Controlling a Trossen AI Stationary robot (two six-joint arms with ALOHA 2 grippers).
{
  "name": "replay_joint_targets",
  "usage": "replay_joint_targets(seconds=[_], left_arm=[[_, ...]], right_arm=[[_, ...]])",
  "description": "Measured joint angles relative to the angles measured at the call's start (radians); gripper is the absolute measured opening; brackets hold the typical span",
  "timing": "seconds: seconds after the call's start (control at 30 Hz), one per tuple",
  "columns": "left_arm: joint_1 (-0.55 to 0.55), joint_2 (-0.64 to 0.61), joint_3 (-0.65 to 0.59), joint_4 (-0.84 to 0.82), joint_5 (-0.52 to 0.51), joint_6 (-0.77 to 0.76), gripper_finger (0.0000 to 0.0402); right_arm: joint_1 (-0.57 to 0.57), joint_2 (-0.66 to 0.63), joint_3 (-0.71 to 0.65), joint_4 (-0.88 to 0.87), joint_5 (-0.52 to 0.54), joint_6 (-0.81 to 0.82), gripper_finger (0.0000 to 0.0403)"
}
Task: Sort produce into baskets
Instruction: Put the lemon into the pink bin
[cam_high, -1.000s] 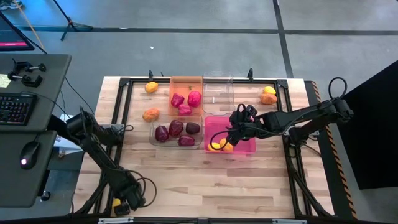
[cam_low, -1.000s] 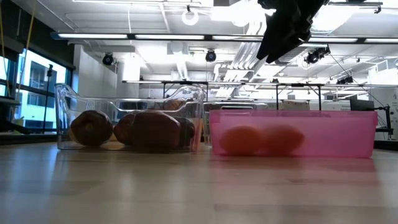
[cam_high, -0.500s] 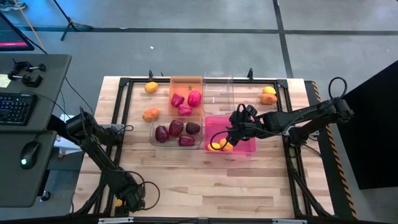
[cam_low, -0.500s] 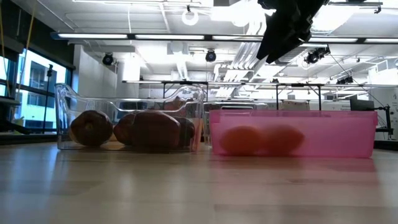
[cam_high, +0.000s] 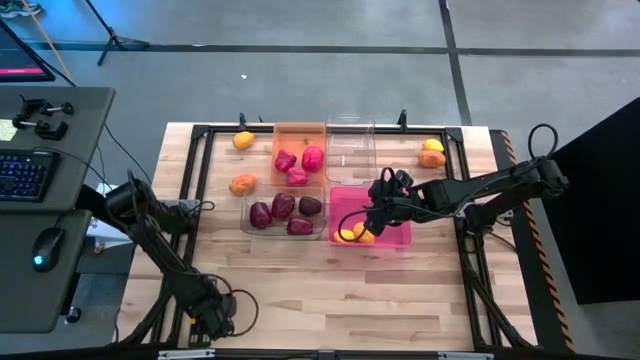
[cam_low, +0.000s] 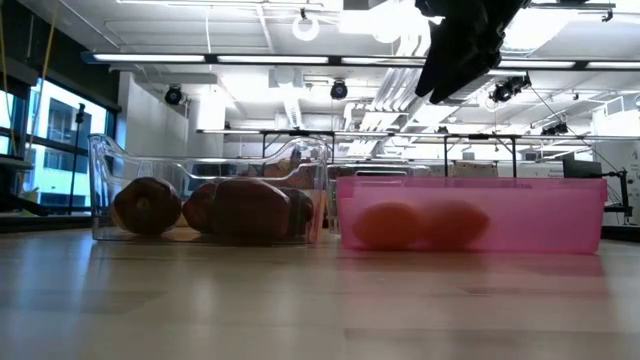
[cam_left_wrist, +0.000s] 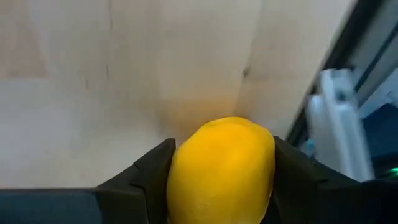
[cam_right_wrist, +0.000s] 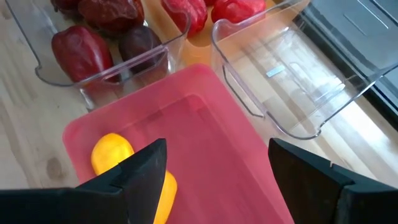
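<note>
Sorted so far, as I read it from the high view:
- Orange bin (cam_high: 299, 135): three pink-red pieces (cam_high: 297, 162).
- Clear bin (cam_high: 246, 212) nearer me: four maroon pieces (cam_high: 283, 212).
- Pink bin (cam_high: 392, 235): two pieces, a yellow one (cam_high: 347, 233) and an orange one (cam_high: 366, 237), both at its left end.
- Second clear bin (cam_high: 350, 150): I saw nothing in it.

Left loose on the table:
- One orange piece (cam_high: 243, 140) at the far left corner.
- One orange piece (cam_high: 242, 184) just left of the maroon bin.
- A yellow (cam_high: 432, 146) and an orange piece (cam_high: 431, 159), touching, at the far right.

In hand:
- Left gripper (cam_high: 190, 325), at the near left edge of the table, was clamped on a lemon (cam_left_wrist: 221, 168); its fingers (cam_left_wrist: 149, 177) were parted only as wide as the fruit.
- Right gripper (cam_high: 372, 208) hung over the pink bin, fingers (cam_right_wrist: 140, 171) spread wide and holding nothing.

I judged the job roughly two-thirds done: nine binned, one carried, four still out.

Lie of the lemon: it sat between the fingers. In the wrist view it looked nearly round, its lower end cut off by the picture's edge. I could not be sure which way its long axis ran. I could make out no pointed end.
</note>
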Motion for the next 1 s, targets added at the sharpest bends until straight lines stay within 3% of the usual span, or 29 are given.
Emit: replay_joint_targets(seconds=[0.1, 0.2, 0.27, 0.37, 0.43, 0.5, 0.57, 0.7, 0.9, 1.0], left_arm=[[0.035, -0.081, 0.001, -0.038, -0.043, 0.021, 0.0188], [0.1, -0.209, 0.027, -0.124, -0.156, 0.061, 0.0188], [0.167, -0.303, 0.075, -0.182, -0.298, 0.096, 0.0188], [0.282, -0.409, 0.154, -0.216, -0.591, 0.193, 0.0188], [0.365, -0.445, 0.206, -0.171, -0.773, 0.328, 0.0188], [0.456, -0.452, 0.242, -0.085, -0.871, 0.487, 0.0188], [0.551, -0.43, 0.249, 0.032, -0.877, 0.629, 0.0189], [0.707, -0.311, 0.243, 0.268, -0.767, 0.797, 0.0191], [0.843, -0.003, 0.277, 0.594, -0.567, 0.918, 0.0193], [0.878, 0.112, 0.372, 0.635, -0.542, 0.944, 0.0194]], right_arm=[[0.0, 0.0, 0.0, -0.011, -0.001, -0.001, 0.0271], [0.0, -0.001, 0.0, -0.015, -0.003, -0.001, 0.0271], [0.0, -0.005, 0.0, -0.015, -0.008, -0.001, 0.0271], [0.0, -0.023, 0.001, -0.015, -0.008, 0.0, 0.0271], [0.0, -0.044, 0.001, -0.015, -0.009, 0.003, 0.0271], [0.001, -0.074, 0.001, -0.018, -0.009, 0.026, 0.0271], [0.003, -0.111, 0.001, -0.019, -0.008, 0.048, 0.0271], [0.009, -0.181, 0.002, -0.023, 0.003, 0.086, 0.0271], [0.016, -0.257, 0.002, -0.037, 0.021, 0.117, 0.0271], [0.016, -0.277, 0.002, -0.041, 0.025, 0.121, 0.0271]])
